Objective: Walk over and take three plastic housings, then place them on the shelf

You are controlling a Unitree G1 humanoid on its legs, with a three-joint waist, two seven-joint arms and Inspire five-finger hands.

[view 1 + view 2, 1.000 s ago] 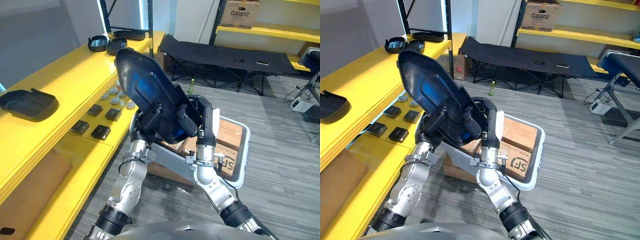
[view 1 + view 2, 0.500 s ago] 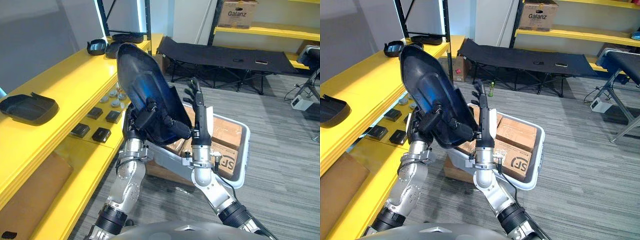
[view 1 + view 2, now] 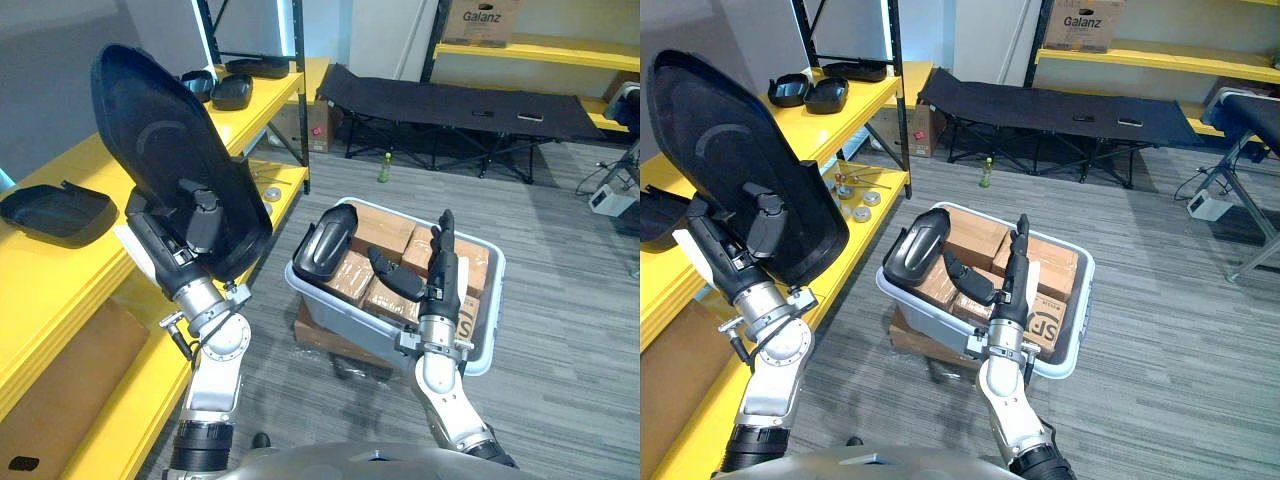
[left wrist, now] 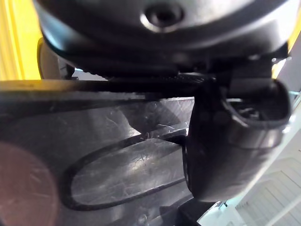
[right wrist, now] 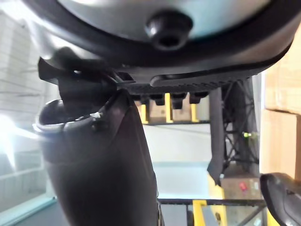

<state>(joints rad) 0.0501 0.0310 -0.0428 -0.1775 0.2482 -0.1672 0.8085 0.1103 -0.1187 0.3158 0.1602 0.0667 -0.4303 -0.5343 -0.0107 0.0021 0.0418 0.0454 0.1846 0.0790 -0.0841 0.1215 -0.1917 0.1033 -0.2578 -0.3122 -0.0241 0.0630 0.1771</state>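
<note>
My left hand (image 3: 196, 214) is shut on a large black plastic housing (image 3: 160, 160), holding it upright beside the edge of the yellow shelf (image 3: 120, 150). In the left wrist view my thumb (image 4: 230, 141) presses on the housing's glossy surface (image 4: 117, 165). My right hand (image 3: 440, 262) stands open with straight fingers over the grey bin (image 3: 482, 345), holding nothing. Another black housing (image 3: 325, 243) leans in the bin's left end. A third housing (image 3: 55, 208) lies on the shelf to the left.
More black housings (image 3: 232, 88) sit at the shelf's far end. The bin holds cardboard boxes (image 3: 385, 228). A black folding cot (image 3: 450, 105) stands behind on the grey floor. Small round parts (image 3: 862, 190) lie on the lower shelf.
My right hand let go of the housing, straightened its fingers and sank over the bin. My left hand swung the housing up and to the left, towards the shelf.
</note>
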